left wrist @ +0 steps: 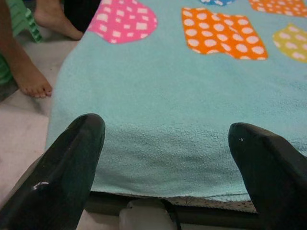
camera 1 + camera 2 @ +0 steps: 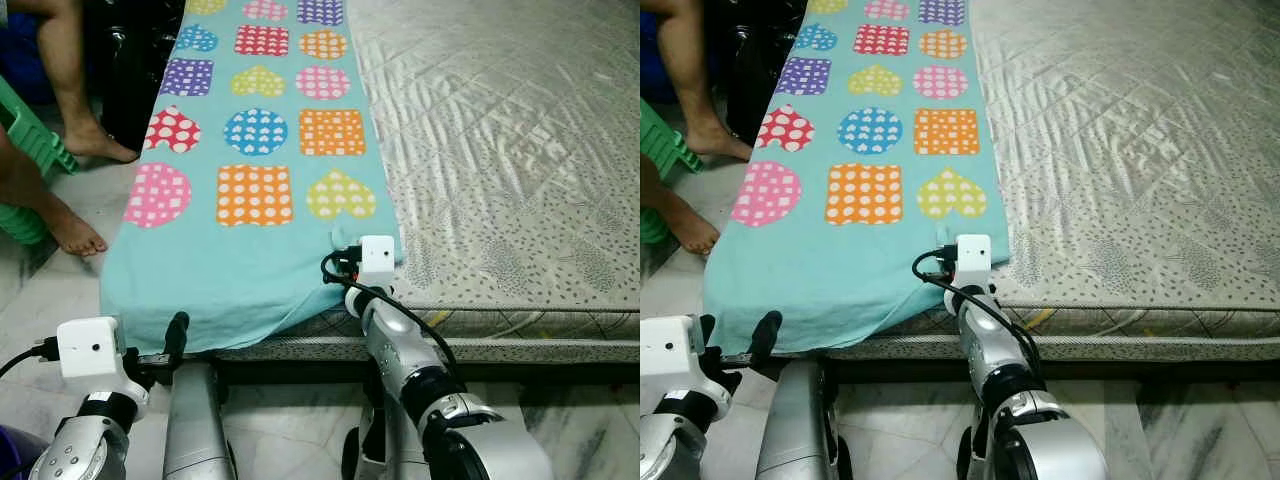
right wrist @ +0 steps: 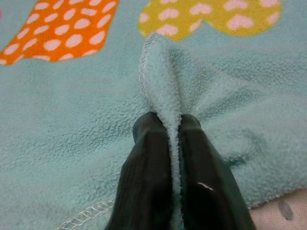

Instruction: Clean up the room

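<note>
A turquoise fleece blanket (image 2: 250, 250) with coloured hearts and squares lies folded along the left side of the mattress (image 2: 520, 150), its near end hanging over the bed's edge. My right gripper (image 3: 173, 125) is shut on a pinched fold of the blanket (image 3: 163, 72) near its front right corner, by the yellow heart (image 2: 340, 195). My left gripper (image 1: 165, 139) is open, low in front of the hanging blanket edge (image 1: 168, 158), near its left corner. Its black fingers (image 2: 176, 334) stand just short of the cloth.
A person's bare legs and feet (image 2: 75, 232) stand on the tiled floor at the left, beside a green plastic stool (image 2: 30, 140). The dark bed frame (image 2: 540, 372) runs along the mattress's front edge.
</note>
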Available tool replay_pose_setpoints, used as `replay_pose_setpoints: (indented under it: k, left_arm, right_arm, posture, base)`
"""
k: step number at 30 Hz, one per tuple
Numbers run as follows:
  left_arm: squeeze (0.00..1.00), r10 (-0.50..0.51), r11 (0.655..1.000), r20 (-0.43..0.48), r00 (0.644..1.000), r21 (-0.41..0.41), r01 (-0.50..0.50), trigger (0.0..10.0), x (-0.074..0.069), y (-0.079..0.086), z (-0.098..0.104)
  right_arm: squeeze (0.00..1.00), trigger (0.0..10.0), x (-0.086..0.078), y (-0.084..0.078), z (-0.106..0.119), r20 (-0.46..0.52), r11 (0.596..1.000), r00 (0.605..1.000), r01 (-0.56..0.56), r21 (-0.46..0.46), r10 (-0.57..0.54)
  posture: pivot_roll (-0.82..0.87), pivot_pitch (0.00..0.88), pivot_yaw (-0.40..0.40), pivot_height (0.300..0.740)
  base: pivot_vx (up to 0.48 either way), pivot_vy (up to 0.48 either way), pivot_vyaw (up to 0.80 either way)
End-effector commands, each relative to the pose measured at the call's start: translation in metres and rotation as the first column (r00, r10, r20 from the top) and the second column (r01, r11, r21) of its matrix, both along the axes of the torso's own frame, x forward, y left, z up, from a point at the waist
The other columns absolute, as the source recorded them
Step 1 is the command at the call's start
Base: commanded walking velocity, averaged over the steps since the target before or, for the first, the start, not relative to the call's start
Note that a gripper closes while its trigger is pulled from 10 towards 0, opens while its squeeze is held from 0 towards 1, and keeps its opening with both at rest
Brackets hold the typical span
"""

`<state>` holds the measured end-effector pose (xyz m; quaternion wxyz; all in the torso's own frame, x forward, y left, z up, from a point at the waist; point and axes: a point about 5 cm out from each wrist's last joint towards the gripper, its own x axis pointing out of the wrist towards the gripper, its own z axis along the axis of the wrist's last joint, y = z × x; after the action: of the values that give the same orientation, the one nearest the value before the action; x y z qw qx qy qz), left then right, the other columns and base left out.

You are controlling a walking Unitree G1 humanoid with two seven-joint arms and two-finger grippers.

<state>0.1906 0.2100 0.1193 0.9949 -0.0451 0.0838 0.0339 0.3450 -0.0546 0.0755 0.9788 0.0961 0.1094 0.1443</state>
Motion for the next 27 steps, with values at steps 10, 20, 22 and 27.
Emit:
replay_pose_setpoints:
  k: [10,20,22,27]
  left_arm:
    - [0.0,0.007,1.0,-0.018,1.0,0.001,-0.007,10.0,-0.0021,0.002,-0.0041]
    - [0.0,0.007,1.0,-0.018,1.0,0.001,-0.007,10.0,-0.0021,0.002,-0.0041]
    - [0.0,0.007,1.0,-0.018,1.0,0.001,-0.007,10.0,-0.0021,0.002,-0.0041]
    - [0.0,0.007,1.0,-0.018,1.0,0.001,-0.007,10.0,-0.0021,0.002,-0.0041]
  right_arm:
    - [1.0,10.0,-0.0081,0.0099,-0.0063,-0.006,1.0,1.0,-0.009,0.007,0.009]
    - [1.0,10.0,-0.0081,0.0099,-0.0063,-0.006,1.0,1.0,-0.009,0.007,0.009]
    - [1.0,10.0,-0.0081,0.0099,-0.0063,-0.006,1.0,1.0,-0.009,0.007,0.009]
    - [1.0,10.0,-0.0081,0.0099,-0.0063,-0.006,1.0,1.0,-0.009,0.007,0.009]
  posture:
    - [0.23,0.188,-0.059,0.52]
    - [0.23,0.188,-0.059,0.52]
    - [0.23,0.188,-0.059,0.52]
    - [0.23,0.188,-0.059,0.52]
  base:
    - [0.0,0.0,0.0]
    - [0.0,0.0,0.0]
    - [0.0,0.0,0.0]
    - [0.0,0.0,0.0]
